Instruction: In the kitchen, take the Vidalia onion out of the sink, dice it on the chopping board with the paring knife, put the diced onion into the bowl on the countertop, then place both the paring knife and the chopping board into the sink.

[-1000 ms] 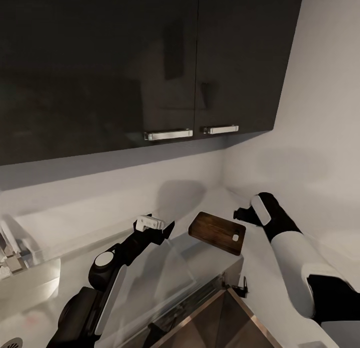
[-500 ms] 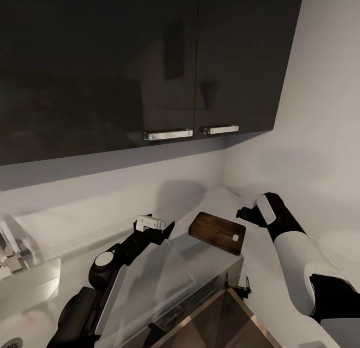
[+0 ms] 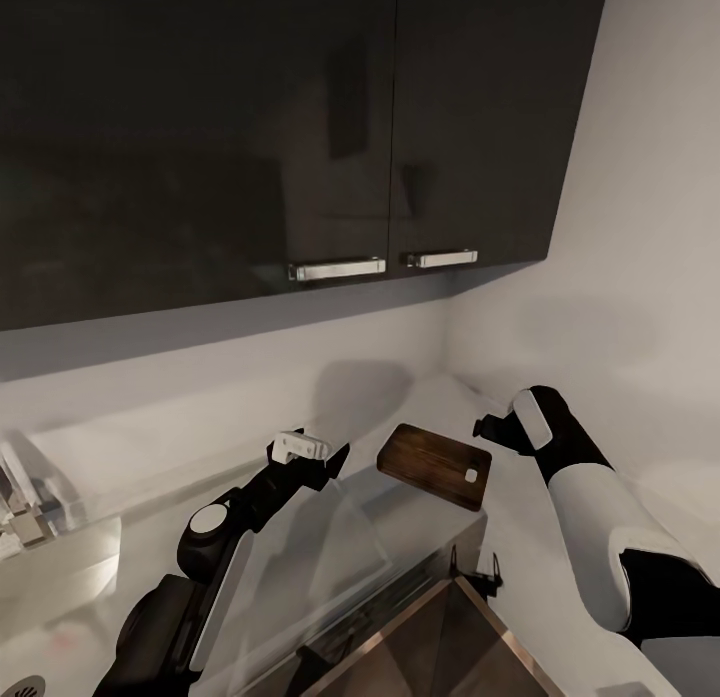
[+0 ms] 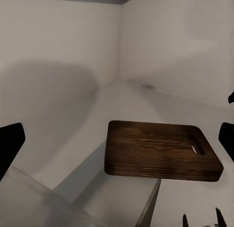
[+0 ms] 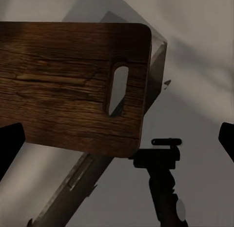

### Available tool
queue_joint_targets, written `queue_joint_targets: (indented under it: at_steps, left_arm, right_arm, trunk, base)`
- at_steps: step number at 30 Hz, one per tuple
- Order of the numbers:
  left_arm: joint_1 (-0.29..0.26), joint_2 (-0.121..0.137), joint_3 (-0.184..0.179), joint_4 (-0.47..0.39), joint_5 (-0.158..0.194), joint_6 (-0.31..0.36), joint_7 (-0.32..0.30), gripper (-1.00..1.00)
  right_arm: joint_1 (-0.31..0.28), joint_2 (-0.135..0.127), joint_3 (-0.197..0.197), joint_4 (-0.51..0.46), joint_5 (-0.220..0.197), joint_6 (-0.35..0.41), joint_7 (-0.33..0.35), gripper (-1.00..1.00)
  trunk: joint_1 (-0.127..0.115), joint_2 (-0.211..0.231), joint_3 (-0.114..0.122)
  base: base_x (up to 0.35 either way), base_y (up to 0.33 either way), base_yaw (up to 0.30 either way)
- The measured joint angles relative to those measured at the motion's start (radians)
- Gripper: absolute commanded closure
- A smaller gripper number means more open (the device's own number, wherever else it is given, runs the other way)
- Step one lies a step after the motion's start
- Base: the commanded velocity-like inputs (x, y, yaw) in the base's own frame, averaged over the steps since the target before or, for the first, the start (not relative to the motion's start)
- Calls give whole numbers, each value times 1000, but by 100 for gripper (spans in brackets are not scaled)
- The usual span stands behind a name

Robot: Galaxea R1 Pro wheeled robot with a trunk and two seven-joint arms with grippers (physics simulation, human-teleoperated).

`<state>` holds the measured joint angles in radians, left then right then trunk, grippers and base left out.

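Hovering w/ both tools spread open & empty, right tool at 3 o'clock of chopping board risks nudging it off the desk corner.

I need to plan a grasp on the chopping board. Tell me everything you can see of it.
The chopping board is a dark brown, wood-grain rectangle with rounded corners and a thick edge. A slot handle is cut through the end nearer the right hand. It lies flat on the grey countertop, near the wall corner, its top bare. Neither hand touches it: the left hand hovers on one side, the right hand on the other.
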<state>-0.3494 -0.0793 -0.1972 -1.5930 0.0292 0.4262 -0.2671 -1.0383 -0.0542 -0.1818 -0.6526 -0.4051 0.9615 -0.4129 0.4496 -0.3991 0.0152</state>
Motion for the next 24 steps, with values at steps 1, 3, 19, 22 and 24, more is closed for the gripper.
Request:
queue_joint_targets:
  at_steps: [1, 3, 19, 22, 24]
  left_arm:
    - [0, 0, 0, 0, 0, 0, 0, -100]
    - [0, 0, 0, 0, 0, 0, 0, -100]
    - [0, 0, 0, 0, 0, 0, 0, -100]
    - [0, 0, 0, 0, 0, 0, 0, -100]
    - [0, 0, 0, 0, 0, 0, 0, -100]
  right_arm:
    - [0, 0, 0, 0, 0, 0, 0, -100]
    - [0, -1, 0, 0, 1, 0, 0, -100]
    - [0, -7, -2, -1, 1, 0, -1, -100]
    - [0, -7, -2, -1, 2, 0, -2, -100]
    - [0, -9, -2, -1, 2, 0, -1, -100]
  trunk:
    - [0, 0, -1]
    - [0, 0, -4]
    - [0, 0, -25]
    - [0, 0, -25]
    - [0, 0, -25]
  base:
    - [0, 0, 0]
    - [0, 0, 0]
    - [0, 0, 0]
    - [0, 0, 0]
    - [0, 0, 0]
